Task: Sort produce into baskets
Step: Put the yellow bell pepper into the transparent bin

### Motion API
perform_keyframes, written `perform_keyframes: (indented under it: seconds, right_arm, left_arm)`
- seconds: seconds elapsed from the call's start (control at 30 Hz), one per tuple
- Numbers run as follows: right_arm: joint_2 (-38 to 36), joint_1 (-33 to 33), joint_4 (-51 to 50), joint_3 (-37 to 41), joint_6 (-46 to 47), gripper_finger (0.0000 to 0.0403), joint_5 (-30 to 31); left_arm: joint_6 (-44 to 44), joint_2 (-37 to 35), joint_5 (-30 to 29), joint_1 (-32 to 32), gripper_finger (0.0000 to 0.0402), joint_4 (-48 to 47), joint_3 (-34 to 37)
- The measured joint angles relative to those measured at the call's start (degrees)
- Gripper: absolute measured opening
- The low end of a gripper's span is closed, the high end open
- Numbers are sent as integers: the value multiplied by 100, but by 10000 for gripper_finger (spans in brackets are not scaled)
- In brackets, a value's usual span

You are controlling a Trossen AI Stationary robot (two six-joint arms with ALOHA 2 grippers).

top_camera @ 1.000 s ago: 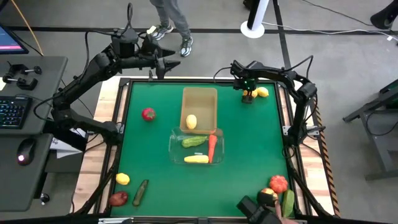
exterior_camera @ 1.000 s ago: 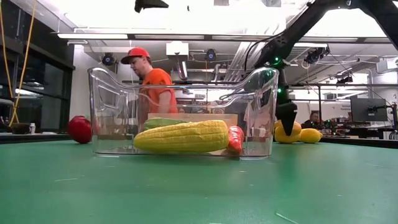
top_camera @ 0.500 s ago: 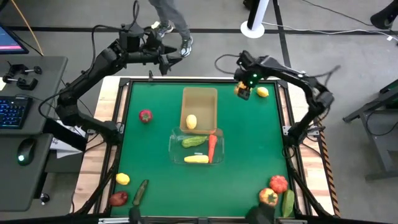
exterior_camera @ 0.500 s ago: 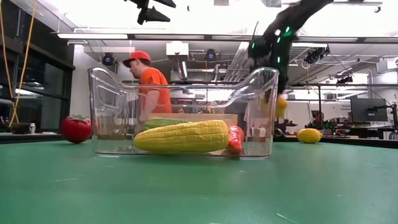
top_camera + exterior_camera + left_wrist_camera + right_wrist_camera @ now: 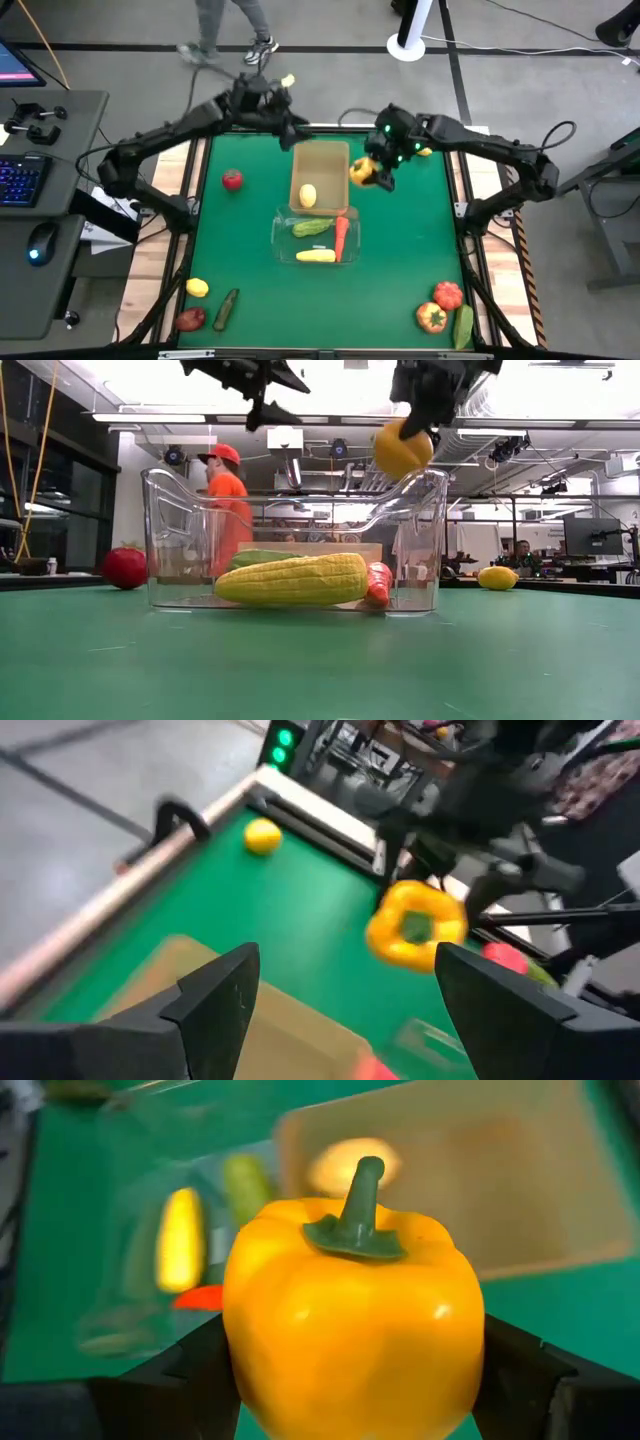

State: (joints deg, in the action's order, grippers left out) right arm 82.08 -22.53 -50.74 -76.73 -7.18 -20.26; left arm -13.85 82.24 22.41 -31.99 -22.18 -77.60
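My right gripper (image 5: 366, 172) is shut on a yellow pepper (image 5: 355, 1330), high above the table just right of the tan bin (image 5: 322, 160); the pepper also shows in the low view (image 5: 402, 448). The tan bin holds a lemon (image 5: 308, 195). The clear bin (image 5: 284, 236) holds a cucumber, a carrot and a corn cob (image 5: 295, 580). My left gripper (image 5: 345, 1010) is open and empty, in the air over the tan bin's far left corner (image 5: 285, 128). A red tomato (image 5: 232, 180) lies to the left of the bins. My right gripper pinches the pepper's two opposite sides (image 5: 235, 1350) between its two fingers (image 5: 520, 1380). The green stem (image 5: 358, 1210) points away from the wrist. The fingers come from above, slanting down. The pepper is lifted clear, well above the table.
A lemon (image 5: 425, 150) lies at the far right corner. A lemon (image 5: 198, 288), a dark cucumber (image 5: 226, 308) and a red fruit (image 5: 190, 319) lie near left. A tomato (image 5: 448, 294), a pepper (image 5: 431, 317) and a cucumber (image 5: 463, 325) lie near right. A person walks beyond the far edge.
My right gripper has lifted the yellow pepper off the table at the far right corner and carried it up and toward the left, to beside the tan bin. My left gripper has swung toward the right along the far edge, to the tan bin's far corner.
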Motion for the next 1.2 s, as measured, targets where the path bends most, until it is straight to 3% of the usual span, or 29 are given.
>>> perform_keyframes:
  seconds: [0.27,0.4,0.6,0.8,1.0,1.2]
  right_arm:
    - [75,1434,406,0,1215,276,36]
    - [309,2151,1101,0,2214,276,456]
    - [852,2858,1725,0,3595,276,1558]
    - [1303,3246,1782,0,4483,298,2142]
    - [1537,3384,1930,0,4912,307,2537]
    - [1545,3384,1948,0,4940,309,2561]
  left_arm:
    - [-1396,-1372,-50,403,289,2216,2048]
    - [-1503,-2316,-87,476,289,2468,2596]
    - [-1358,-3429,-101,503,289,2272,3036]
    - [-1353,-4098,-100,512,289,2197,3385]
    - [-1352,-4220,-98,512,289,2178,3418]
    - [-1260,-4170,-98,512,289,2163,3418]
